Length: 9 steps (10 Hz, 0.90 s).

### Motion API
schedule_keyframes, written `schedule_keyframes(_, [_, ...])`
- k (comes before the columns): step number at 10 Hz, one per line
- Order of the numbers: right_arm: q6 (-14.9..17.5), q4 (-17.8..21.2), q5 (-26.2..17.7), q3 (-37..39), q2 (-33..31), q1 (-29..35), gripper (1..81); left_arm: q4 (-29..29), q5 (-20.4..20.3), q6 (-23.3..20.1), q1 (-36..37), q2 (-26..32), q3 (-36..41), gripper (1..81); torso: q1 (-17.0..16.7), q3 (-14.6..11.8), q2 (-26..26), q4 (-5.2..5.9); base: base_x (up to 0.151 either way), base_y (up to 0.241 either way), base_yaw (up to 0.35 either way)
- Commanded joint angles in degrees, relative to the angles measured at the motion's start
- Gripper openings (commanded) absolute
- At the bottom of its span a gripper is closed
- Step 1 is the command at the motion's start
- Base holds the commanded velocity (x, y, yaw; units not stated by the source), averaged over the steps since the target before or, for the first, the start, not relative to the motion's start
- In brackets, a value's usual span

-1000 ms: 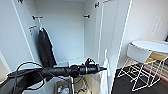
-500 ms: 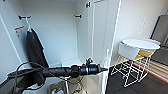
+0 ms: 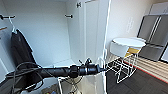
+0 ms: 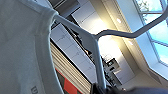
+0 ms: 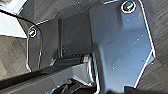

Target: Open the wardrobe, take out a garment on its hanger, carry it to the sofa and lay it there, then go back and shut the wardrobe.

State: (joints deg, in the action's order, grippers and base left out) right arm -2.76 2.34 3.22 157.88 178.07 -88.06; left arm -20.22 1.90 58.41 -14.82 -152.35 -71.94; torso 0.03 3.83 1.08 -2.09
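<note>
Left arm stretched across the foreground of the head view, left gripper (image 3: 102, 69) at its far end, level with the edge of the open door. Fingers nearly closed, most likely clamped on something. In the left wrist view, hanger (image 4: 100, 37) close up, thin white bar and curved hook running right beside the fingers' end, garment (image 4: 22, 50) draped white over its shoulder, just beside. Below the arm, white fabric and thin white frame visible, blurred. Right wrist view: dark plate over dark floor (image 5: 160, 15), right fingers not made out, state cannot be told. Beyond the left fingers, wardrobe (image 3: 50, 32) standing open, interior white, rail brackets up high. Long black garment (image 3: 21, 50) hanging well to the left of the fingers. Off to the right, white chair (image 3: 122, 62), round white surface (image 3: 128, 42), then grey refrigerator (image 3: 152, 35) farthest back.
</note>
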Motion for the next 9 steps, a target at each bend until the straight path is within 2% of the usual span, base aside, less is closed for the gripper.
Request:
schedule_keyframes(1, [0.29, 0.21, -3.22, -0.48, 0.47, 2.32, 81.1, -2.18, -2.87, -1.01, 9.68, 0.37, 2.5, 1.0, 0.0, 0.0, 0.0, 0.0, 0.0, 0.0, -0.233])
schedule_keyframes(2, [0.29, 0.12, -3.22, -0.48, 0.47, 2.32, 81.1, -2.1, -2.87, -1.01, 9.76, 0.46, 2.59, 1.0, 0.0, 0.0, 0.0, 0.0, 0.0, 0.0, -0.233])
schedule_keyframes(3, [0.29, 0.12, -3.22, -0.48, 0.47, 2.32, 81.1, -2.1, -2.87, -1.01, 9.68, 0.37, 2.59, 1.0, 0.0, 0.02, 0.0, 3.39, 0.0, 0.0, -0.233])
schedule_keyframes(4, [0.29, 0.12, -3.22, -0.48, 0.47, 2.32, 81.1, -2.19, -2.87, -1.01, 9.76, 0.37, 2.59, 1.0, 0.0, 0.0, 0.0, 5.76, 0.0, 0.0, -0.234])
schedule_keyframes(5, [0.29, 0.12, -3.22, -0.39, 0.47, 2.41, 81.1, -2.19, -2.87, -1.01, 9.68, 0.28, 2.59, 1.0, 0.0, 0.02, 0.0, 5.7, 0.0, 0.0, -0.234])
schedule_keyframes(6, [0.29, 0.29, -3.22, -0.39, 0.47, 2.41, 81.1, -2.19, -2.87, -1.01, 9.68, 0.19, 2.59, 1.0, 0.0, 0.02, 0.0, 2.49, 0.0, 0.0, -0.233])
schedule_keyframes(8, [0.29, 0.38, -3.22, -0.3, 0.47, 2.4, 81.1, -2.19, -2.87, -1.01, 9.68, 0.11, 2.59, 1.0, -0.02, 0.0, 0.0, 5.06, 0.0, 0.0, -0.234])
schedule_keyframes(9, [0.29, 0.38, -3.22, -0.3, 0.38, 2.31, 81.1, -2.19, -2.87, -1.01, 9.77, 0.11, 2.59, 1.0, -0.02, 0.0, 0.0, 5.31, 0.0, 0.0, -0.234])
